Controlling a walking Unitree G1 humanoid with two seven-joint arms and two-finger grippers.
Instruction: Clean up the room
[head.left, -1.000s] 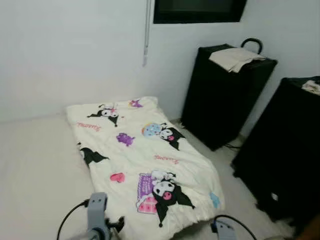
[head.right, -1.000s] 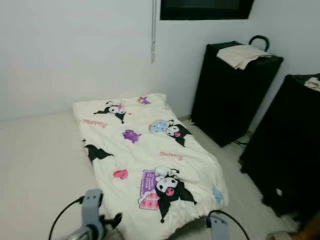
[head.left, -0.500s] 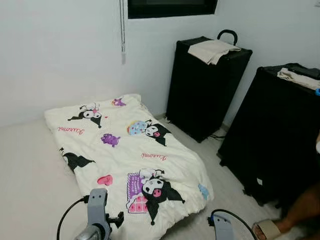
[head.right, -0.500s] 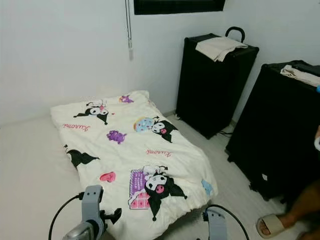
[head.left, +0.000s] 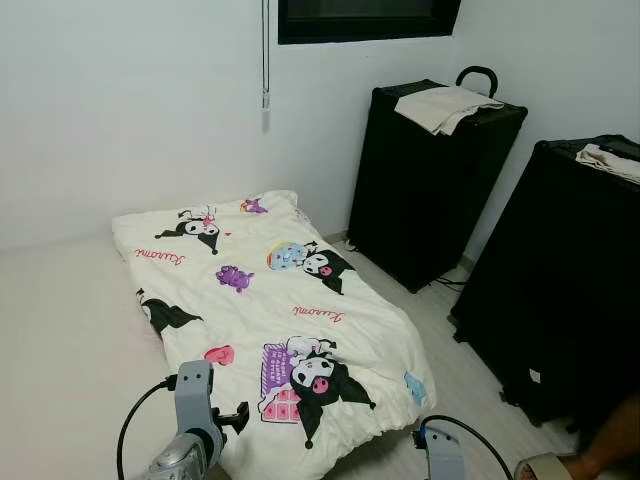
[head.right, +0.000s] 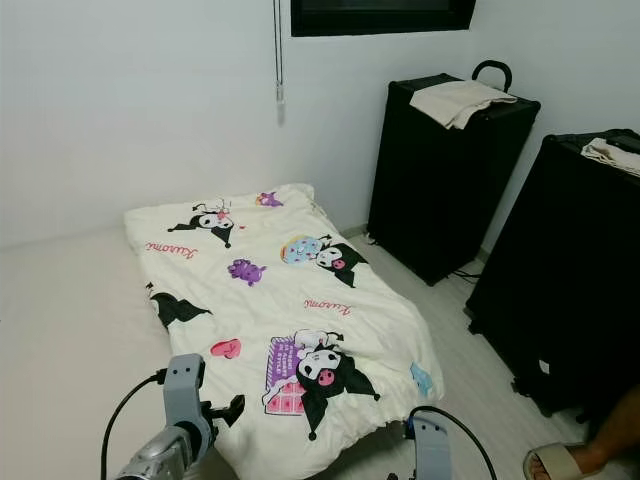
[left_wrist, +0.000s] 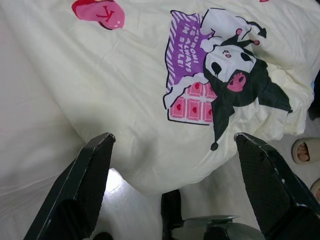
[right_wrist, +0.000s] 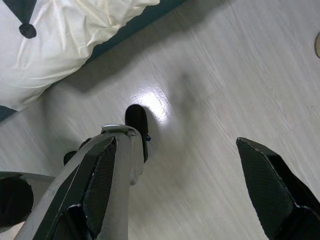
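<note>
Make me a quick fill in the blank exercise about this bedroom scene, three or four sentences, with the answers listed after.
1. The cartoon-print blanket lies spread on the ____.
2. A folded beige cloth rests on top of the far ____ cabinet.
3. The left end effector hangs above the blanket with its fingers ____.
4. A person's foot in a ____ stands beside the near cabinet.

Missing words: bed; black; open; sandal

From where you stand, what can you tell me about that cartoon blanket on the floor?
The blanket is cream-coloured and looks soft and padded, printed with black-and-white cartoon characters, pink hearts, purple shapes and red script. It lies spread flat, slightly rumpled at its near edge, one far corner close to the white wall. It rests over a pale mattress, beside the floor.
</note>
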